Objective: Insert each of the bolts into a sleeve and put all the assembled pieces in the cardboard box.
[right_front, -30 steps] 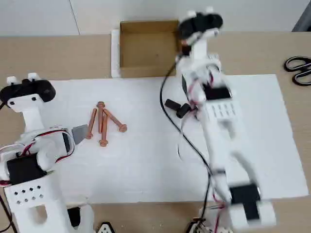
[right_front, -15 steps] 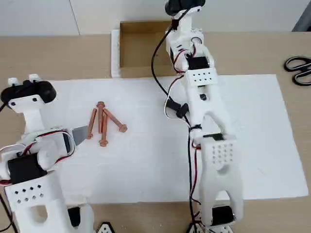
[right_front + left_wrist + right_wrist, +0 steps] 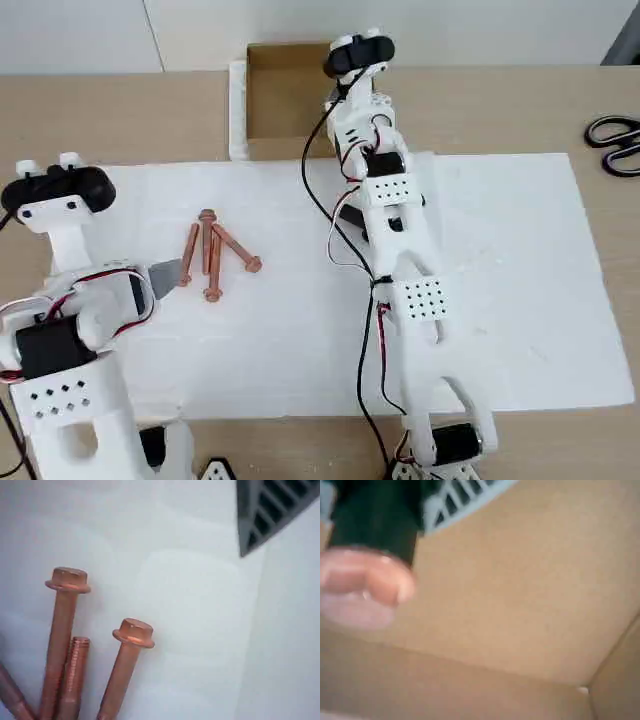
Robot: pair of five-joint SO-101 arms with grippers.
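Over cardboard box [image 3: 272, 100], 12 o'clock on table [image 3: 120, 110]: my right gripper [image 3: 395, 500] was closed on sleeved bolt [image 3: 365, 585]. Judged best: lower near floor, clear of walls, then release.

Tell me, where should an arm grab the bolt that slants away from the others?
On the slanted bolt, probably the shank just behind its head, from straight above. It lies flat, and that end splays clear of the other bolts; its tip crowds them.

My left arm [image 3: 75, 390] and right arm [image 3: 440, 360] are white plastic shells with dotted vent holes [image 3: 420, 297], black motors [image 3: 45, 347], and red-and-black cables [image 3: 318, 200].
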